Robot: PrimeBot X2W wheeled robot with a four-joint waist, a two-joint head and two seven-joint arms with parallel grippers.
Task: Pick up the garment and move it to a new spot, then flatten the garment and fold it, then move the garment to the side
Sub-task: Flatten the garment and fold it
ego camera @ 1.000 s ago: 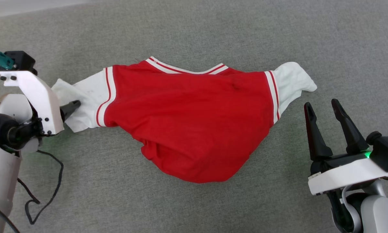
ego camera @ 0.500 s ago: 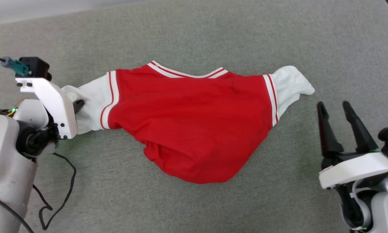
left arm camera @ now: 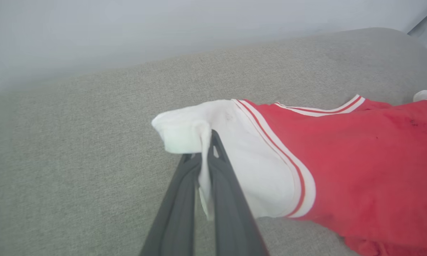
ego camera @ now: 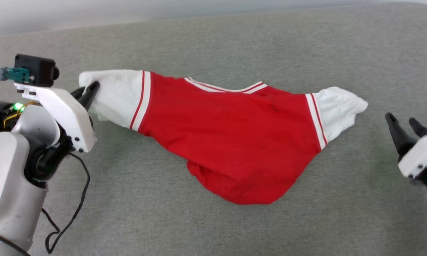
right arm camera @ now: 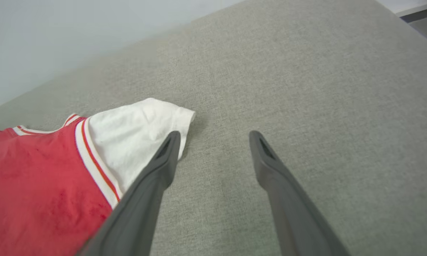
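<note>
The garment (ego camera: 235,138) is a red T-shirt with white striped-trim sleeves, spread across the grey cushioned surface. My left gripper (ego camera: 89,91) is shut on the cuff of its left white sleeve, which is lifted off the surface. In the left wrist view the white cuff (left arm camera: 185,133) is pinched between the two dark fingers of the left gripper (left arm camera: 208,142). My right gripper (ego camera: 402,122) stands open at the right edge, apart from the right white sleeve (ego camera: 338,106). In the right wrist view the right gripper (right arm camera: 213,137) is open over bare fabric, the garment (right arm camera: 39,170) to its left.
The grey cushioned surface (ego camera: 213,46) stretches all round, with its far edge against a pale wall (ego camera: 128,10). A black cable (ego camera: 71,206) hangs from my left arm at the lower left.
My left gripper closed on the white sleeve cuff and raised it up and away, dragging the garment. The head view shifted, and the right gripper now sits nearer the right edge.
</note>
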